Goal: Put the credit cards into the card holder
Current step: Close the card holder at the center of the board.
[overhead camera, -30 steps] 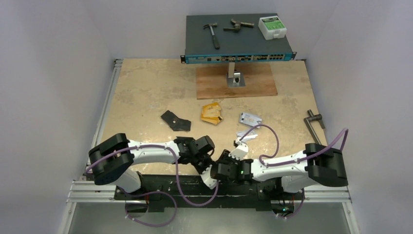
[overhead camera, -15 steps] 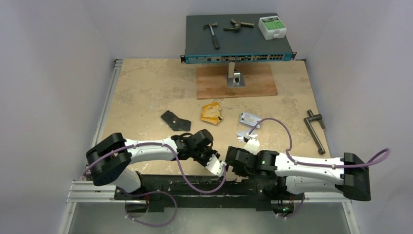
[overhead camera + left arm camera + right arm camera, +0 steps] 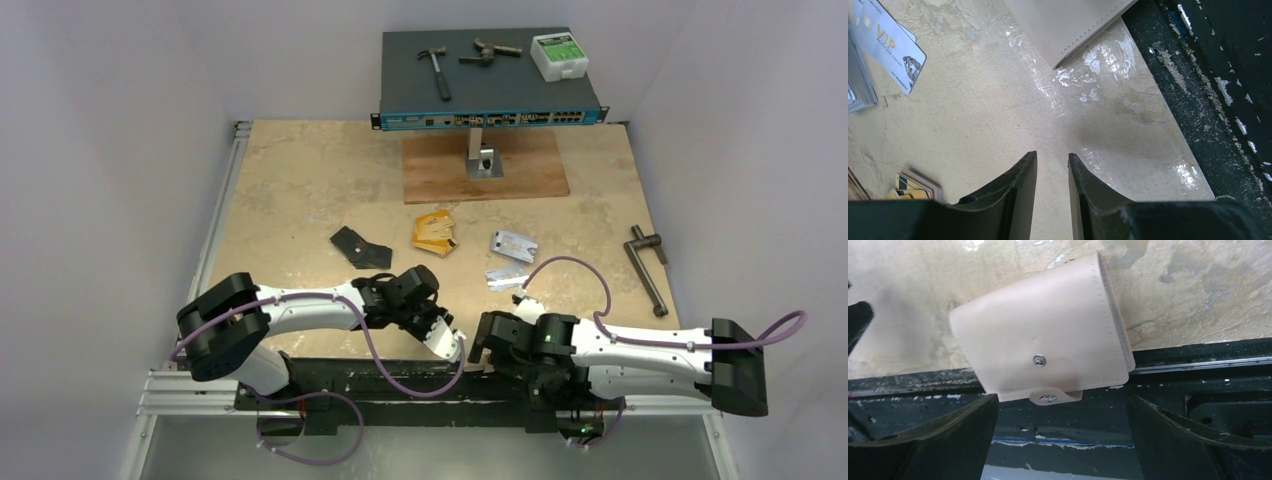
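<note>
Card holder [image 3: 1043,345] is pale beige, leather-look, folded shut and stitched round the edge. It's got one snap stud on its face and another on the little tab [image 3: 1055,396]. It sits at the desk's [image 3: 1198,285] near edge, tab poking over the black rail [image 3: 1198,371]. The silver credit card [image 3: 885,45] reads "VIP"; the gold cards [image 3: 433,232] are too small to read. Left arm [image 3: 300,308] and right arm [image 3: 640,345] lie low, wrists turned toward each other. Right claw [image 3: 1063,399] gapes wide facing the holder, gripping nothing. Left claw [image 3: 1053,157] is barely parted and empty.
</note>
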You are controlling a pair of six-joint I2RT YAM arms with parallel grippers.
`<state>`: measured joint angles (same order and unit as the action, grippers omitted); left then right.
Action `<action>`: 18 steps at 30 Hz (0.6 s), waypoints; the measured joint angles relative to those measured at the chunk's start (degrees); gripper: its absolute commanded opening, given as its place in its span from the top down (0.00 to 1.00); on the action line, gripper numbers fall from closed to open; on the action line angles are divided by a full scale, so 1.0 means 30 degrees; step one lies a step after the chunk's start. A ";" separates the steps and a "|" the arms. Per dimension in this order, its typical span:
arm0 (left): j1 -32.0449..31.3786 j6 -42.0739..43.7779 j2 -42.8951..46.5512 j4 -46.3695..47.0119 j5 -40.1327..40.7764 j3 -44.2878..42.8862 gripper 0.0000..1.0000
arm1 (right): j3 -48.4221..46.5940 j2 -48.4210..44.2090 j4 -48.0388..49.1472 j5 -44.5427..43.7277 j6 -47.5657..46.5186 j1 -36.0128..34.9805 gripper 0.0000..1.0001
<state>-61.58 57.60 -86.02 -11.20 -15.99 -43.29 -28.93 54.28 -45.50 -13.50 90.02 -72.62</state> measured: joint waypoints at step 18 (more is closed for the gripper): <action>-0.0015 0.0022 0.0444 0.0175 0.0495 0.0080 0.73 | -0.0561 0.3330 0.2841 -0.0189 -0.2652 0.5107 0.10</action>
<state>-61.63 57.67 -84.68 -10.68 -14.50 -43.05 -30.61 64.27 -36.97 -14.06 82.06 -57.30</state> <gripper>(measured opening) 0.279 0.922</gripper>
